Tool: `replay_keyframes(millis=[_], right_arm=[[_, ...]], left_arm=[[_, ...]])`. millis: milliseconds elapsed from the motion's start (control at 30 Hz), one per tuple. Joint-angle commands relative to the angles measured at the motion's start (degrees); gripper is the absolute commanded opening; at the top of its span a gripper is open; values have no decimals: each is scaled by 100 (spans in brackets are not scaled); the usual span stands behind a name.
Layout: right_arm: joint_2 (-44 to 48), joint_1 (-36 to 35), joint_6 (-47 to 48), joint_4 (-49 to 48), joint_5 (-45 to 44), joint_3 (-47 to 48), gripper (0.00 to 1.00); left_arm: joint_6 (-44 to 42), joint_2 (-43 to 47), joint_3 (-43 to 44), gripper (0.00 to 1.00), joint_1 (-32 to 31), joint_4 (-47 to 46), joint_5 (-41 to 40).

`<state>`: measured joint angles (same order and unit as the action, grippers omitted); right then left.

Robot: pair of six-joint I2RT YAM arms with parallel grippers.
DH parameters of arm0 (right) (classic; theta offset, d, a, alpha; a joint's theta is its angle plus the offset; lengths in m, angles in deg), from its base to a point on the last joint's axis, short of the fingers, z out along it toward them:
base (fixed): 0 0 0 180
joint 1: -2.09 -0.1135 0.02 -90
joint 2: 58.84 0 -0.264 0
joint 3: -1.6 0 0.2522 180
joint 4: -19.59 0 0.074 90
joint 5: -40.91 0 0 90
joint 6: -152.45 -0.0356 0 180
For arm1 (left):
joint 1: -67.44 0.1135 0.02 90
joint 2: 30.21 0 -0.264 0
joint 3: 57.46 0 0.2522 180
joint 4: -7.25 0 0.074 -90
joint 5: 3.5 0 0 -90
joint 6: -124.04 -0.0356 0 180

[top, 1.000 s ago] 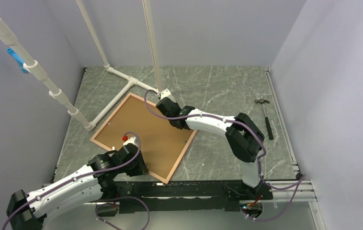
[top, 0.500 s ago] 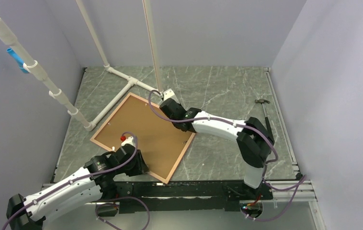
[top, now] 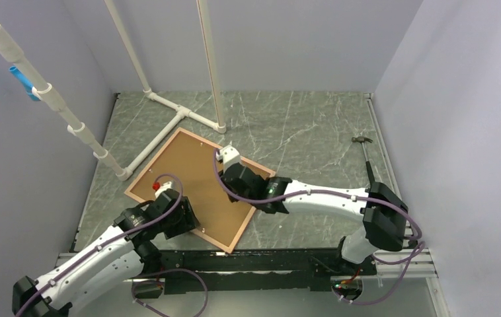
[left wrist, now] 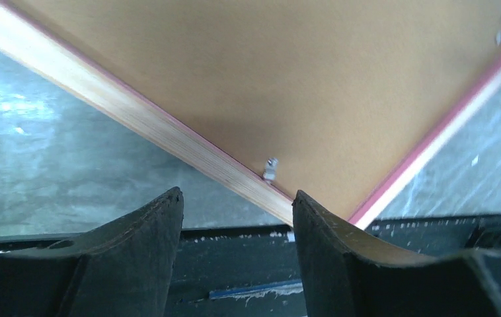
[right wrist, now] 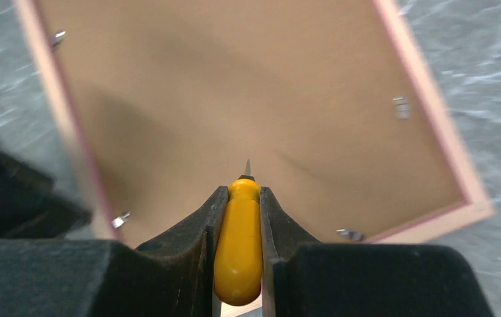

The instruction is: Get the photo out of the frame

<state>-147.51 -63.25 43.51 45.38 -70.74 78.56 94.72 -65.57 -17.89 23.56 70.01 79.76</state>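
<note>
The frame (top: 236,242) lies face down on the table, its pale wood edge (left wrist: 168,129) and pink rim showing. Only the photo's brown backing board (top: 185,165) shows; the print side is hidden. Small metal clips (left wrist: 270,169) (right wrist: 401,107) sit along the inner edge. My right gripper (top: 233,185) hovers over the board's right part, shut on a yellow-handled screwdriver (right wrist: 238,244) whose tip points at the board (right wrist: 234,86). My left gripper (top: 188,224) is open and empty (left wrist: 238,205) at the frame's near-left edge, fingers (left wrist: 142,238) above the black rail.
A white pipe stand (top: 168,112) lies against the frame's far-left side, with uprights rising behind. A hammer (top: 367,158) lies at the right of the table. A black rail (top: 268,261) runs along the near edge. Walls close in on three sides.
My right arm has pulled back from the frame's far corner and now holds the screwdriver over the board's right part. My left gripper has shifted slightly left along the near edge.
</note>
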Motion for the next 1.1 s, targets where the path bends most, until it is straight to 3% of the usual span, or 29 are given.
replay_keyframes(millis=[0,167,367,533,733,1067], right_arm=[[402,-318,-647,-1244,789,-456,0],[130,-611,-588,-1268,1158,-277,0],[-289,-1145,-490,-549,663,248,0],[-778,-1556,-235,-26,49,743,0],[-1133,-1655,-184,173,49,1017,0],[-1438,-1764,0,344,-26,1205,0]], left_arm=[[-237,-155,69,64,962,-31,400],[-123,-42,-280,58,1791,-209,725],[850,197,-469,48,1822,91,254],[875,173,-678,43,1826,-284,416],[745,-188,-696,42,1823,-332,352],[663,-279,-874,29,1828,-446,389]])
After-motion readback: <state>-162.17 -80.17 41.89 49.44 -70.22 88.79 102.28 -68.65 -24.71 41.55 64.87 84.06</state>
